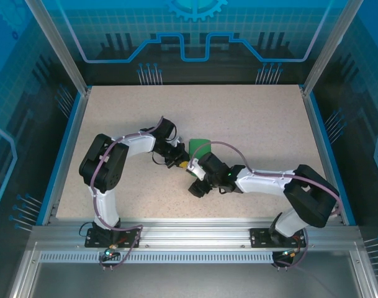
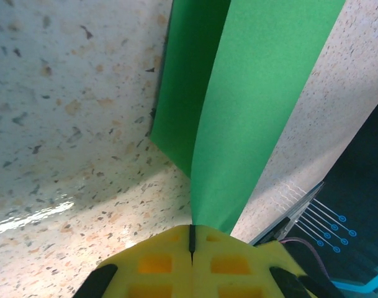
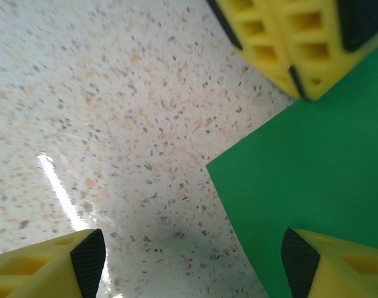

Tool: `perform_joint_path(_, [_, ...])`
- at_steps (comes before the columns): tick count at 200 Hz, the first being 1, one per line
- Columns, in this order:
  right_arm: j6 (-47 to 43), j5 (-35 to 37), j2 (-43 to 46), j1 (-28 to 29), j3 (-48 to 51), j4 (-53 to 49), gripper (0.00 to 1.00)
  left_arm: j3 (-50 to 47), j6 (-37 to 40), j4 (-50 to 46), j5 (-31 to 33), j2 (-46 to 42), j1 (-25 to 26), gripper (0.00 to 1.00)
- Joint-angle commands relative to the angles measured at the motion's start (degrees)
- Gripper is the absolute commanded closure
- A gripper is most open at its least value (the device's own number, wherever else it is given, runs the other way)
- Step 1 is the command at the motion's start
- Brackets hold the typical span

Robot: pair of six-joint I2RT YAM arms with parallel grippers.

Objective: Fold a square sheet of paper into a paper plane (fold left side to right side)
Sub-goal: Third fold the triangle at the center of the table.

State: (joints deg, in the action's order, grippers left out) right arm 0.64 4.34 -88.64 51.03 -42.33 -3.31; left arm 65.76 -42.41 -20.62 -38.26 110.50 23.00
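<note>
The square sheet of paper (image 2: pixel 263 93) is green and rises from my left gripper (image 2: pixel 192 239), whose yellow fingers are pressed together on its corner. From above, the sheet (image 1: pixel 199 148) shows as a small green patch at mid-table, with the left gripper (image 1: pixel 182 162) at its near-left edge. My right gripper (image 3: pixel 192 264) stands open just above the table. Its right fingertip (image 3: pixel 300 261) is over the sheet (image 3: pixel 313 180) and its left fingertip (image 3: pixel 86 257) is over bare tabletop. The left arm's yellow fingers (image 3: pixel 288 43) show there, shut on the sheet's edge.
The speckled beige tabletop (image 1: pixel 257 124) is bordered by blue rails and dark patterned walls. Both arms meet near the middle, the right gripper (image 1: pixel 197 183) just in front of the left one. A cable loops over the right forearm (image 1: pixel 263 181).
</note>
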Motion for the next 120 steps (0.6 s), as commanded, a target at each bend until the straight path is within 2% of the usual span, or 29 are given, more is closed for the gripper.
perform_joint_path(1, [-2.02,4.34,-2.54,0.65,-2.03,1.89,0.22,-0.38,-2.71,-0.34,-2.56,-1.69,0.45,1.0])
perform_joint_path(41, [-2.81,6.54,-5.35,0.63,-5.6,1.84,0.26,-0.36,-2.59,-0.47,-2.7,-1.6,0.43,1.0])
perform_joint_path(62, [-2.8,7.28,-5.84,0.44,-6.35,1.65,0.32,-0.5,-2.33,-0.51,-2.67,-1.6,0.38,1.0])
perform_joint_path(120, [-2.59,4.94,-4.65,-1.13,-6.55,-0.39,0.73,-0.37,-1.84,-0.66,-2.23,-1.67,0.36,1.0])
